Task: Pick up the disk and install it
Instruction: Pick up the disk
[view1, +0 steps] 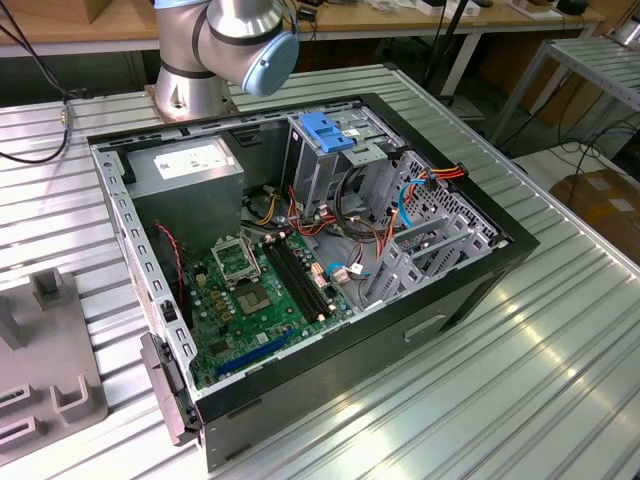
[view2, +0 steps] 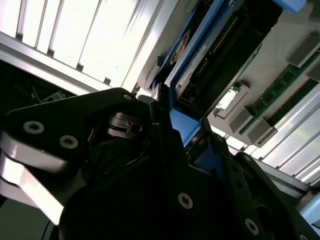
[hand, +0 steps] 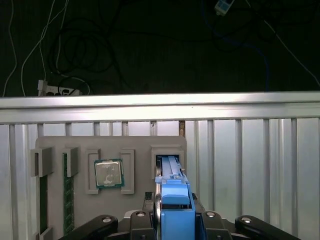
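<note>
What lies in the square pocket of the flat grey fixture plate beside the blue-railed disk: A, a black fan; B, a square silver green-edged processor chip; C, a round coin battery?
B: the first wrist view shows the square silver processor chip in the grey fixture plate, beside the blue-railed disk gripped by the gripper.

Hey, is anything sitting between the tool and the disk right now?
Nothing visible does. In the first wrist view the tool is right at the disk, which stands in a slot of the grey holder.
</note>
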